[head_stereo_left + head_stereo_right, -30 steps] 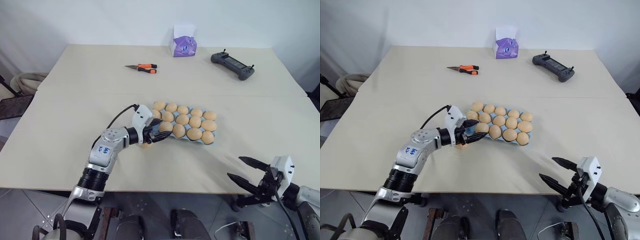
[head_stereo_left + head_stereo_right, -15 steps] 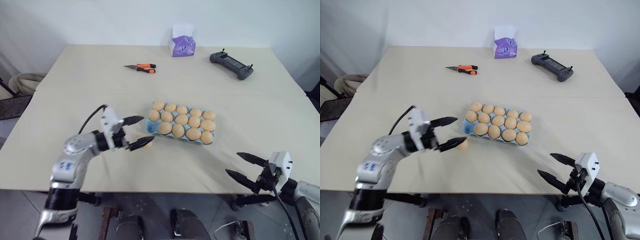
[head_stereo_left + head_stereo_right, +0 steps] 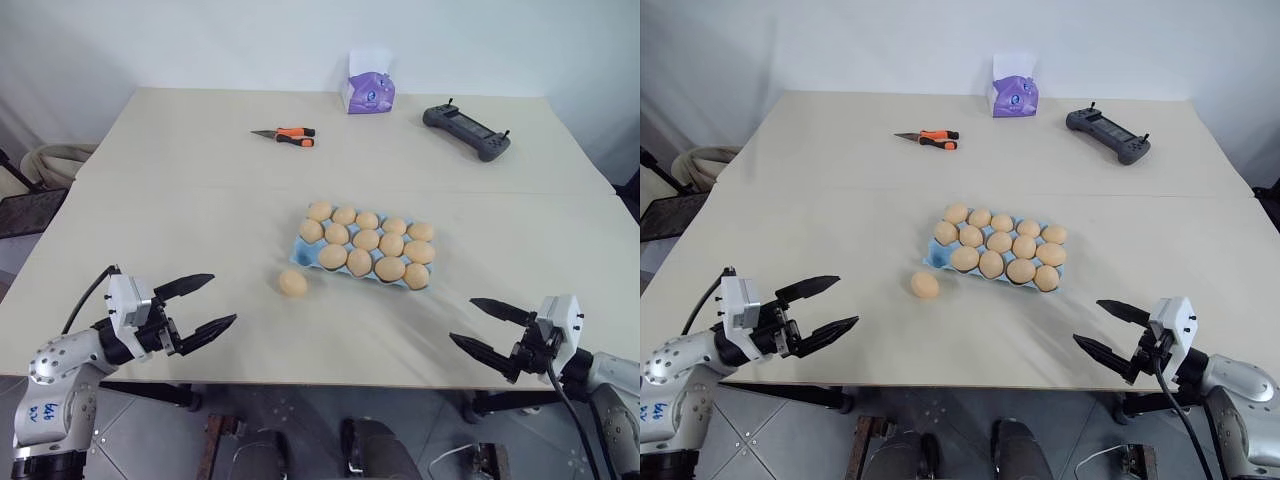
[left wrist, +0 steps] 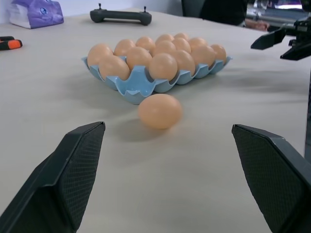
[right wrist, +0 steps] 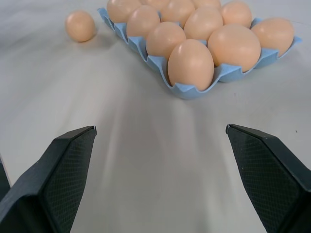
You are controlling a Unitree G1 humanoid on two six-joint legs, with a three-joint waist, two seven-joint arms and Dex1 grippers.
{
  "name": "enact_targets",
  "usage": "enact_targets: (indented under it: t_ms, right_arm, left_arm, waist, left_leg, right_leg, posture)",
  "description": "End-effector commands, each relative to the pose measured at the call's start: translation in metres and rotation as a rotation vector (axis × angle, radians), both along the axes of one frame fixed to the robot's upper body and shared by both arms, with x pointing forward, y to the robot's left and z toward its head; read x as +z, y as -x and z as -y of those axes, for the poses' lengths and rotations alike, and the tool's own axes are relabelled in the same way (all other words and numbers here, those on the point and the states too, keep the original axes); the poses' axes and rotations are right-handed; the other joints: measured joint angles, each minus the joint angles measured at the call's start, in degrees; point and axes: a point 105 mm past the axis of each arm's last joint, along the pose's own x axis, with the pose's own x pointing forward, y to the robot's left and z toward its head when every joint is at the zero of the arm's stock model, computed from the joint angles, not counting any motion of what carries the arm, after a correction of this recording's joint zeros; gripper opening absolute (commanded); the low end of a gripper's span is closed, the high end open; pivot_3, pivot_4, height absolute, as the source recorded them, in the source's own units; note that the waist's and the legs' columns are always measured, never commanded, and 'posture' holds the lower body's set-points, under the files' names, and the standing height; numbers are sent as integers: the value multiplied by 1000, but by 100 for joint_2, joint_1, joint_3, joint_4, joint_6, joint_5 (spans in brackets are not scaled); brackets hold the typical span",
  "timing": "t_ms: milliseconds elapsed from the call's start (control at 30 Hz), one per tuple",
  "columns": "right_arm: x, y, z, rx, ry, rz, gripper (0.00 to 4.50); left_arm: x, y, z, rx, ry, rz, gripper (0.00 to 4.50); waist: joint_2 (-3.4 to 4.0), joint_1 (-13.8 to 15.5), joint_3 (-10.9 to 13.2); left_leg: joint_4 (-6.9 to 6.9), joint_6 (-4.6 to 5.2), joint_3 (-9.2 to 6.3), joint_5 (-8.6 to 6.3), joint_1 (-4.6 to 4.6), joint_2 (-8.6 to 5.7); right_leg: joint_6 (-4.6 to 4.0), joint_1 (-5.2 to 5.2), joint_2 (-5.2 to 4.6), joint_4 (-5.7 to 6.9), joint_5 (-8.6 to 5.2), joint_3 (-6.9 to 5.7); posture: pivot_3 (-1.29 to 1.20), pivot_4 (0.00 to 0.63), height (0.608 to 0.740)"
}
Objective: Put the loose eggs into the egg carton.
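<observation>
A blue egg carton (image 3: 366, 248) sits mid-table (image 3: 180, 200), its cups nearly all filled with tan eggs. One loose egg (image 3: 293, 283) lies on the table just beside the carton's near left corner. Both grippers, left (image 3: 199, 306) and right (image 3: 484, 326), hang at the table's near edge, fingers released and empty. Next step, likely: the left gripper reaches for the egg, closes gently, and lifts it into a free cup.
</observation>
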Motion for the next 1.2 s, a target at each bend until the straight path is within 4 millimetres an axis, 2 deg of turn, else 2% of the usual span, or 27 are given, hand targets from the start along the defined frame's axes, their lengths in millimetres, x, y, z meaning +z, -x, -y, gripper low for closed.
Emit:
enact_targets:
  t_ms: [33,267,433,567,767,1067,1200]
  right_arm:
    - [3,-1,1,15,17,4,4500]
    - [4,0,4,9,22,6,4500]
    - [4,2,6,-2,24,7,4500]
    - [4,3,5,-5,22,9,4500]
    - [4,6,4,-25,19,11,4500]
    - [4,10,3,-43,20,7,4500]
    - [5,8,1,-43,20,8,4500]
  left_arm:
    - [13,-3,15,-5,9,93,4457]
    - [15,-29,43,66,20,158,4457]
    - [5,-52,66,142,-27,92,4457]
    - [-2,-62,83,141,-47,60,4457]
    - [-20,-73,95,143,-104,-10,4457]
    - [-35,-76,101,148,-170,-118,4457]
    - [-34,-77,102,145,-158,-108,3499]
  waist:
    - [0,5,0]
    - [0,1,0]
    - [0,1,0]
    - [0,1,0]
    - [0,-3,0]
    - [0,5,0]
    - [0,-1,0]
  left_leg:
    - [-1,0,0,0,-1,0]
    - [6,7,4,0,-1,-4]
    - [5,7,5,1,0,-3]
    - [7,7,9,1,-1,-3]
    - [8,5,9,2,2,-2]
    - [8,5,8,2,1,-2]
    - [10,5,9,3,2,-2]
  right_leg:
    - [0,0,0,-1,0,-1]
    - [10,4,2,-5,6,3]
    - [12,3,11,-4,7,6]
    - [15,3,13,-5,9,8]
    - [15,2,16,0,9,9]
    - [15,2,15,1,9,9]
    - [15,3,14,4,9,10]
  posture:
    - [0,150,740]
    - [0,150,740]
    - [0,150,740]
    - [0,150,740]
    - [0,150,740]
    - [0,150,740]
    - [0,150,740]
